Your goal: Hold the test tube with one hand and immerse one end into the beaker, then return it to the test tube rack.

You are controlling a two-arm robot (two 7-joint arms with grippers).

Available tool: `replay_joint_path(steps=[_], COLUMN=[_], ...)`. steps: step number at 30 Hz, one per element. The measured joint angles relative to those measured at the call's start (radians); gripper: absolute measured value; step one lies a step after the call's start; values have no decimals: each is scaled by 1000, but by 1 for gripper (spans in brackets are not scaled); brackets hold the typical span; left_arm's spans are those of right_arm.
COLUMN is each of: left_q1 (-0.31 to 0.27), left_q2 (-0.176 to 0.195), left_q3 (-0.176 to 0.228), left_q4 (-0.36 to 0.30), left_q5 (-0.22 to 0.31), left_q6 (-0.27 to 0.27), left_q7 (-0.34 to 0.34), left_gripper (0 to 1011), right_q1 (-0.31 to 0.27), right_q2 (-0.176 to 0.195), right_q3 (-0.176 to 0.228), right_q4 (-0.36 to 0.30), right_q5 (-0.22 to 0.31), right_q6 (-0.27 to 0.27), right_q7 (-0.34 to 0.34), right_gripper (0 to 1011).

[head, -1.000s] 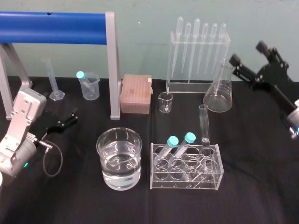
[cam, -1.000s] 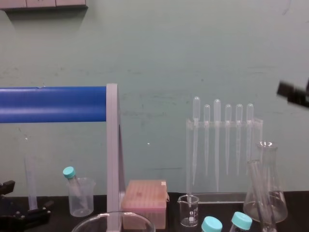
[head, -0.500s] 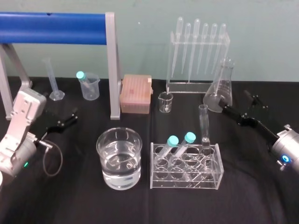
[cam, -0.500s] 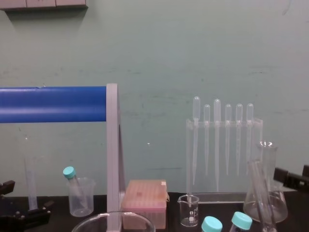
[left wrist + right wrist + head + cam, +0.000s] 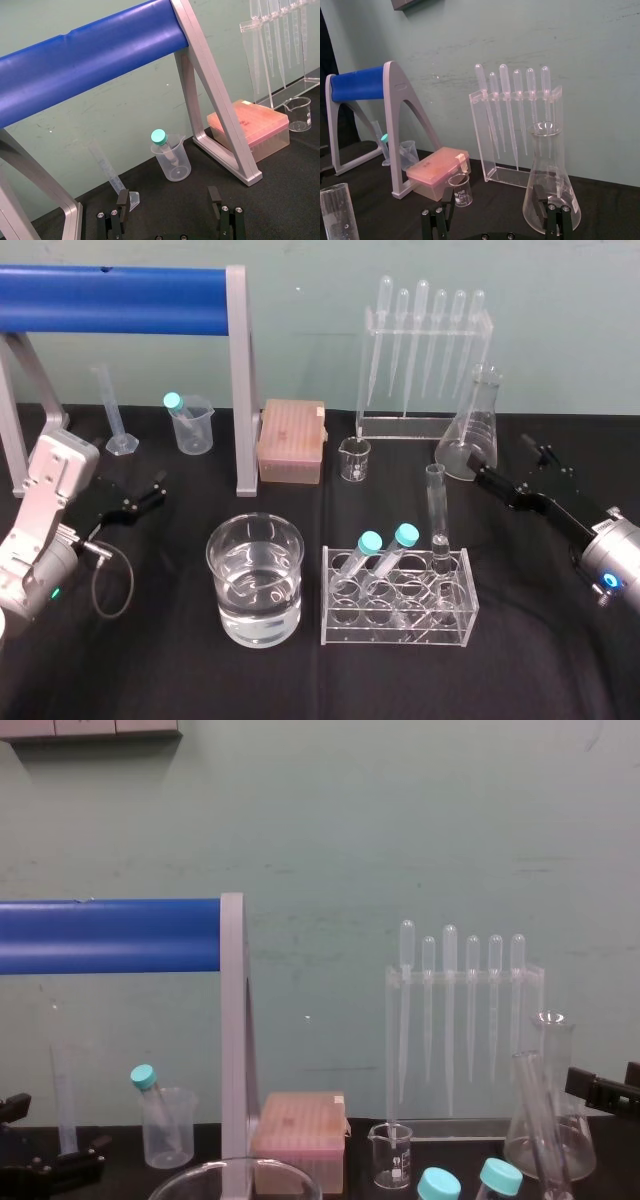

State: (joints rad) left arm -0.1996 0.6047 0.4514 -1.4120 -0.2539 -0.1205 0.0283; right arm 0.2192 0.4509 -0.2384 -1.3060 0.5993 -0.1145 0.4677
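Note:
The test tube (image 5: 436,502) stands upright in the back right hole of the clear test tube rack (image 5: 396,632); it also rises at the lower right in the chest view (image 5: 533,1115). The wide beaker (image 5: 254,523), partly full of water, sits left of the rack. My right gripper (image 5: 503,458) hovers open and empty to the right of the tube, near the conical flask (image 5: 470,435). Its wrist view has the test tube (image 5: 338,212) off to one side and the right gripper (image 5: 492,205) open. My left gripper (image 5: 153,489) rests open at the far left.
Two turquoise-capped tubes (image 5: 385,550) lean in the rack. Behind it stand a tiny glass beaker (image 5: 354,459), a pink tip box (image 5: 291,441) and a pipette stand (image 5: 425,360). A blue-barred grey frame (image 5: 236,380), a plastic beaker (image 5: 192,425) and a graduated cylinder (image 5: 113,410) fill the back left.
My right arm came down from high at the back right to table level beside the flask, then barely moved. The left arm stayed still.

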Motion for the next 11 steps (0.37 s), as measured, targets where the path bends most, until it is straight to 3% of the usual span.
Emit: replay_joint_path(steps=[11], left_q1=[0], left_q2=[0], left_q3=[0], left_q4=[0], left_q5=[0], left_q6=[0], left_q7=[0], left_gripper=[1000], right_q1=[0], right_q2=[1], right_q3=[0], right_q4=[-2], right_q5=[0], right_q6=[-3], right_q7=[0], right_gripper=[1000])
